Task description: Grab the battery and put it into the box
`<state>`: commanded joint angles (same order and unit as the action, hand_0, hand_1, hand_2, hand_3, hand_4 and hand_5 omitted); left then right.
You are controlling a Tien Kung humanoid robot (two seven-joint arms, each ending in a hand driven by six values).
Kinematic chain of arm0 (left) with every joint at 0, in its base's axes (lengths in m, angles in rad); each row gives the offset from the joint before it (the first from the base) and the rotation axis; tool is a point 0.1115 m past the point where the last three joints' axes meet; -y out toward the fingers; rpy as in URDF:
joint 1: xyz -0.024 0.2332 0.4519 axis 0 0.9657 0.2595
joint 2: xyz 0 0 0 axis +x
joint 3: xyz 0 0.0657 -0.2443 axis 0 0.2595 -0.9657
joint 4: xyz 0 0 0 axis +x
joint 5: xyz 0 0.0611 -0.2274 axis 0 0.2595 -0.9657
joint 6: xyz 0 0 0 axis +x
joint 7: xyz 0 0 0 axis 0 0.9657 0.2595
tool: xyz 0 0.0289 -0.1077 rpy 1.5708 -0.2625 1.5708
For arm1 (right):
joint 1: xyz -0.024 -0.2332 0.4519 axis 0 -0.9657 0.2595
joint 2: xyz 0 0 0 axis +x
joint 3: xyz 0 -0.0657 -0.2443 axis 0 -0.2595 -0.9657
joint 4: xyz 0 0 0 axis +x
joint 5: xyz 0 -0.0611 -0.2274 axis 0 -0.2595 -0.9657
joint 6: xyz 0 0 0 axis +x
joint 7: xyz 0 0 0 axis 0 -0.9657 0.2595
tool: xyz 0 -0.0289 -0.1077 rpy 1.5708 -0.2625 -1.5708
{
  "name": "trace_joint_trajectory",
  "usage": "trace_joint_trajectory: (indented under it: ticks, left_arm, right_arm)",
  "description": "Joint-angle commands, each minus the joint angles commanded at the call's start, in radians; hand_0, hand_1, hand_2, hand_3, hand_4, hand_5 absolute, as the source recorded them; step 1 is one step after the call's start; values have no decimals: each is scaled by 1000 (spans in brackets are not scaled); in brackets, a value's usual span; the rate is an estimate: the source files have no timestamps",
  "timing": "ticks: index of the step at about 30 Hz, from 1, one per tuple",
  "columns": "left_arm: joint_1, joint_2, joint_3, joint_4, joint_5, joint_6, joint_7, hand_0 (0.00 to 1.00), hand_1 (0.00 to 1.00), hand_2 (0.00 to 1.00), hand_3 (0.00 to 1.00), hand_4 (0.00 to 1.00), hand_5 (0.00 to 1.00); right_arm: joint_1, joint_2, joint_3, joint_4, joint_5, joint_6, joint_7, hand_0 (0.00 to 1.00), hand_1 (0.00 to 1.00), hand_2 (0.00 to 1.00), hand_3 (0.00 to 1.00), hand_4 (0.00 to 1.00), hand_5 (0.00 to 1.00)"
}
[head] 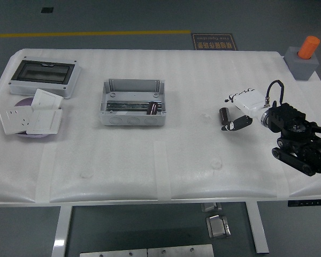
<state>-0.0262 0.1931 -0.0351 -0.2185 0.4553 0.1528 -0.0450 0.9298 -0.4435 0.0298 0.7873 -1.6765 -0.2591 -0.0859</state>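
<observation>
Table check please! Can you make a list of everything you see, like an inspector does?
Surface: white table, padded cover, taped seams.
Job's things: dark battery lying right of center; open grey box at center, a dark item already inside.
Clutter: covered enclosure far left; white socket plates on a purple disc; grey block with orange cylinder far right.
Hands: right hand beside the battery, thumb close to it, not holding; left not in view.
Cables: black cable looping at the right wrist.
Surroundings: grey floor, yellow line.
</observation>
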Motion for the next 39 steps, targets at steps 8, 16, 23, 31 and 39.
trace_joint_trajectory:
  ticks: [8,16,23,31,39]
  left_arm:
    - [-6,2,15,-4,-14,2,-8,594,618,523,623,589,447]
    - [-5,2,18,-5,-14,3,-9,594,618,522,623,588,453]
    - [-8,2,30,-8,-22,5,-14,594,618,521,624,584,459]
    - [-11,3,35,-10,-22,6,-18,594,618,521,625,586,464]
    - [-13,3,35,-12,-18,8,-21,593,619,521,625,586,469]
  right_arm:
    - [0,18,-16,-18,9,-16,3,899,787,793,831,998,577]
    - [-10,17,-23,-24,8,-33,11,885,775,775,799,773,449]
    - [-13,19,-24,-30,10,-43,16,864,759,753,719,624,425]
    - [-17,21,-24,-39,18,-50,25,849,748,744,699,514,395]
    - [-23,25,-24,-42,21,-59,32,844,743,741,691,478,390]
